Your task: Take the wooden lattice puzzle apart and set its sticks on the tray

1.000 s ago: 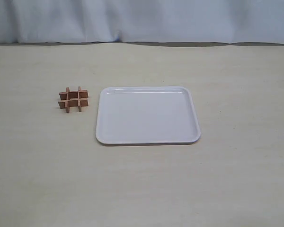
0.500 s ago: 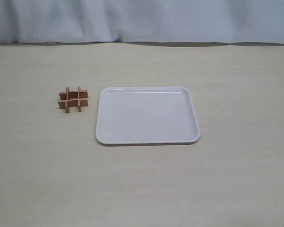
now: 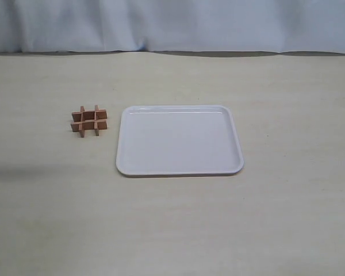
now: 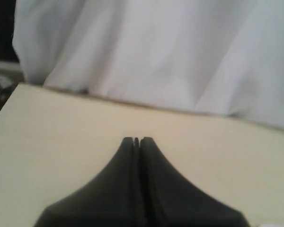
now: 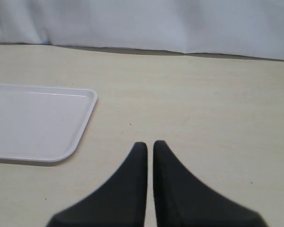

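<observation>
The wooden lattice puzzle (image 3: 89, 121) lies assembled on the table, a small reddish-brown hash shape of four interlocked sticks, just left of the tray. The white tray (image 3: 178, 141) sits mid-table with nothing on it. Neither gripper shows in the exterior view. In the left wrist view my left gripper (image 4: 137, 140) is shut and holds nothing, over bare table facing the curtain. My right gripper (image 5: 150, 144) is shut with only a hairline gap and holds nothing. The tray's corner (image 5: 61, 123) lies off to one side of it. The puzzle is in neither wrist view.
A pale curtain (image 3: 172, 26) hangs along the table's far edge. The beige tabletop (image 3: 178, 224) spreads wide around the tray and puzzle. The table's corner and a dark gap (image 4: 0, 101) show in the left wrist view.
The puzzle and tray have not moved. A faint shadow has appeared on the table at the left edge of the exterior view.
</observation>
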